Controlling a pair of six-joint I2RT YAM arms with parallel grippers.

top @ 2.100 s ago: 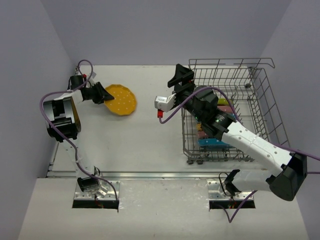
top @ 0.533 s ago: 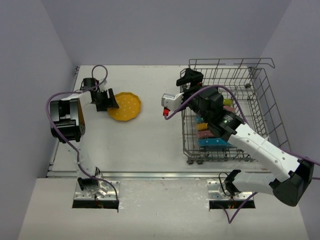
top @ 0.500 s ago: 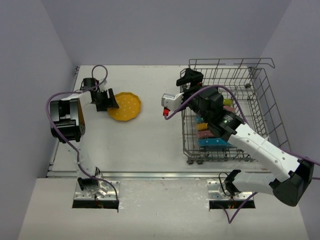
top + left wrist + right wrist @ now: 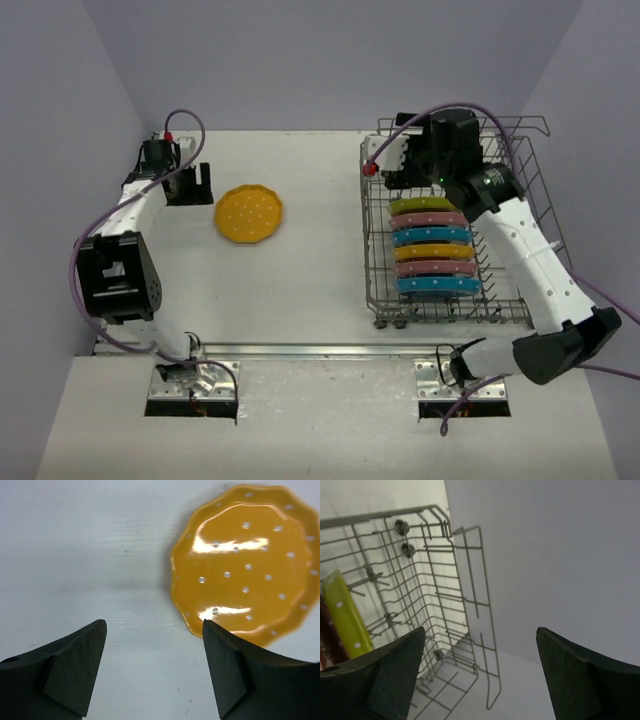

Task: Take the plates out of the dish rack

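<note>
An orange-yellow plate (image 4: pixel 249 213) lies flat on the white table, left of the middle. My left gripper (image 4: pixel 190 187) is open and empty just left of it. In the left wrist view the plate (image 4: pixel 245 565) lies ahead and to the right of the open gripper (image 4: pixel 154 630). Several plates stand on edge in the grey wire dish rack (image 4: pixel 545 215) at the right, from a lime green one (image 4: pixel 430 206) at the back to a blue one (image 4: pixel 437 285) at the front. My right gripper (image 4: pixel 405 178) is open and empty over the rack's far left part. Its wrist view shows the rack's wires (image 4: pixel 380 516) and the lime plate (image 4: pixel 347 615).
Grey walls close the table in on the left, back and right. The rack's raised wire sides (image 4: pixel 465 126) stand behind and to the right of my right gripper. Purple cables loop from both arms.
</note>
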